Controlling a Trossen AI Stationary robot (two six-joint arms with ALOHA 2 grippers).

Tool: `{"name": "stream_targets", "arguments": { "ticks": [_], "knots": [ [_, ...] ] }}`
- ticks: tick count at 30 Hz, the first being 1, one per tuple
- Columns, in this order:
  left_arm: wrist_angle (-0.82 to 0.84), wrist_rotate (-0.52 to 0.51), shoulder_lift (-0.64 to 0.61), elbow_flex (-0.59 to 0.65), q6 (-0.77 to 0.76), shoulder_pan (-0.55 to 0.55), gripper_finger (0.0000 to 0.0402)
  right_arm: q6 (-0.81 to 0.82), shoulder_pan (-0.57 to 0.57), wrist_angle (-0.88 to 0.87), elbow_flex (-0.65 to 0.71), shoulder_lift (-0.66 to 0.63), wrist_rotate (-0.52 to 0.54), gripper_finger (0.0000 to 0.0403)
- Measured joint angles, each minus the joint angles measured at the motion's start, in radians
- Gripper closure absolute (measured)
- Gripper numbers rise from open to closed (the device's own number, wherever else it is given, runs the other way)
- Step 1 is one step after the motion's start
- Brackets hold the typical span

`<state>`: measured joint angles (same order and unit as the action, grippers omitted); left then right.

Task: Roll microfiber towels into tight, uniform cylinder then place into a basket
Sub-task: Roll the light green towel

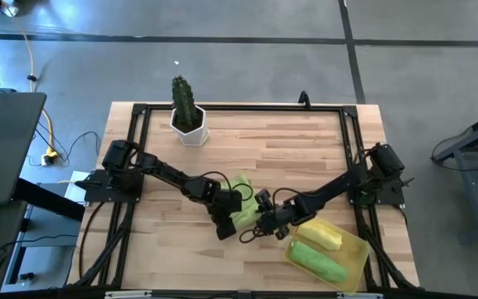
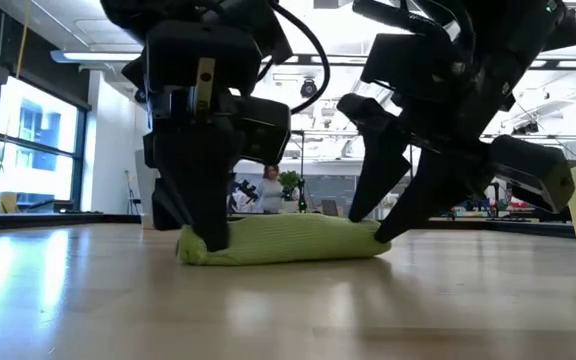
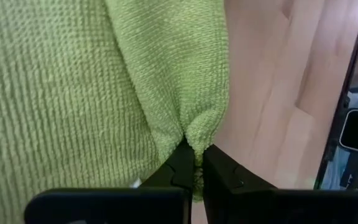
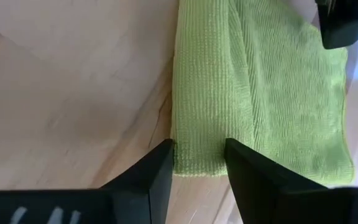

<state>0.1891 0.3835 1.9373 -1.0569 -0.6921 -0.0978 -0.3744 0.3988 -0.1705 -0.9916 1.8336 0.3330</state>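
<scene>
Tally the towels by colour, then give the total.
Lime green towels: 2, one on the table pinched by the left gripper, one in the basket
Yellow towels: 1, in the basket
Total: 3

I see one towel point(image 1: 242, 202) lying on the table point(image 1: 305, 149) near its middle, between my left gripper point(image 1: 225, 226) and right gripper point(image 1: 254, 230), with the basket point(image 1: 358, 259) holding two rolled towels point(image 1: 318, 247) at the near right and a potted cactus point(image 1: 187, 112) at the far left.
</scene>
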Motion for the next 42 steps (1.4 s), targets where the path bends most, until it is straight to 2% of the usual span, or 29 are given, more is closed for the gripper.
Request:
{"name": "stream_targets", "arguments": {
  "ticks": [4, 8, 12, 15, 19, 24, 28, 33, 42],
  "knots": [
    [-0.023, -0.007, -0.003, 0.002, 0.012, 0.003, 0.0398, 0.014, -0.021, -0.004, 0.0, 0.0, -0.048, 0.0259],
    [-0.024, -0.008, -0.003, 0.002, 0.014, 0.006, 0.0398, 0.052, -0.045, 0.005, -0.001, 0.011, -0.126, 0.0237],
    [-0.025, -0.008, -0.003, 0.002, 0.014, 0.006, 0.0398, 0.06, -0.055, 0.007, -0.005, 0.04, -0.154, 0.0213],
    [-0.025, -0.008, -0.003, 0.002, 0.014, 0.006, 0.0398, 0.073, -0.054, 0.005, -0.005, 0.052, -0.152, 0.0214],
    [-0.026, -0.004, -0.003, 0.002, 0.014, 0.006, 0.0398, 0.117, -0.049, -0.011, -0.005, 0.055, -0.124, 0.0267],
    [-0.03, 0.04, -0.003, 0.002, -0.019, 0.006, 0.0393, 0.175, -0.048, -0.034, -0.005, 0.056, -0.133, 0.0383],
    [-0.037, 0.039, -0.004, 0.002, -0.033, -0.006, 0.0387, 0.223, -0.056, -0.035, -0.004, 0.056, -0.159, 0.0384],
    [-0.025, 0.008, -0.053, 0.002, 0.026, -0.011, 0.0376, 0.312, -0.089, -0.021, -0.003, 0.054, -0.322, 0.0397],
    [0.076, -0.109, -0.122, 0.002, 0.15, -0.067, 0.0346, 0.489, -0.173, 0.048, 0.002, 0.061, -0.732, 0.0401]
  ]
}}
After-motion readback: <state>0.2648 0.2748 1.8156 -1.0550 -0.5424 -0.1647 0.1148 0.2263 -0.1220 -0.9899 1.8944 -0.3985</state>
